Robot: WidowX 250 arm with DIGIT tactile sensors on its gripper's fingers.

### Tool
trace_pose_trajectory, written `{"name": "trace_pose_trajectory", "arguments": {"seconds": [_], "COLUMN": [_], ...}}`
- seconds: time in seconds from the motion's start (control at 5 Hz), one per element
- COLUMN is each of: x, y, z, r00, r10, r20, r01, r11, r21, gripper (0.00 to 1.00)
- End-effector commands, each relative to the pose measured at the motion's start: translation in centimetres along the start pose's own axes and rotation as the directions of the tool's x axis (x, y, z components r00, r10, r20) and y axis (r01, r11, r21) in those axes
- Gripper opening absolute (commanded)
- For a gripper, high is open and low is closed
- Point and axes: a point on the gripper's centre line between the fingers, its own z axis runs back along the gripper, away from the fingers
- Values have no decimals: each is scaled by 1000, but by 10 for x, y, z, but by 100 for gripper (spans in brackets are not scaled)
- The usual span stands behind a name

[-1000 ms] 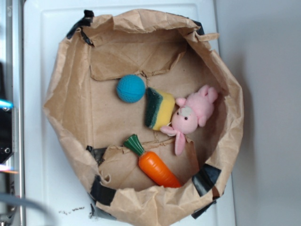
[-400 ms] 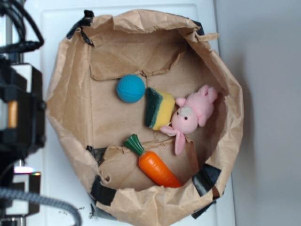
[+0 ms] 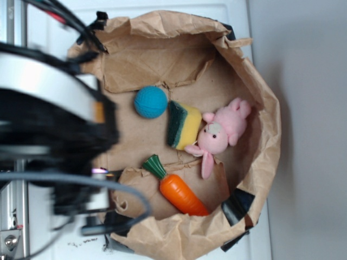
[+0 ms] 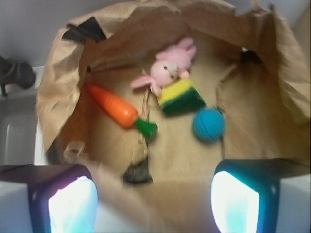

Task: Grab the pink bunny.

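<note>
One open claw (image 4: 153,199) should descend onto the pink bunny (image 3: 222,132), avoiding the sponge (image 3: 183,124) touching it.

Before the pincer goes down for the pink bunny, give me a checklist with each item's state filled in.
1. Pink bunny in view, uncovered: ok.
2. Pincer open, holding nothing: ok.
3. Pincer over the bunny: not ok; it sits near the paper bag's rim, bunny far across.
4. Space around the bunny: not ok; the sponge touches it.
5. Carrot and blue ball apart from the bunny: ok.
6. Bunny's far side against the bag wall: cannot tell.
</note>
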Motion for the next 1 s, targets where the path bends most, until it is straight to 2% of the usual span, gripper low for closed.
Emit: {"name": "trace_pose_trajectory", "arguments": {"seconds": [0.0,0.4,0.8], "x": [23,62,95], "y": [15,4,-1], "z": [-32,-75,-99], "r00": [994,985,984], "r10": [66,130,145], "r20": [82,110,107], "r01": [-68,-142,-156], "r11": [997,983,982], "r21": [28,115,107], "gripper": [100,100,100]}}
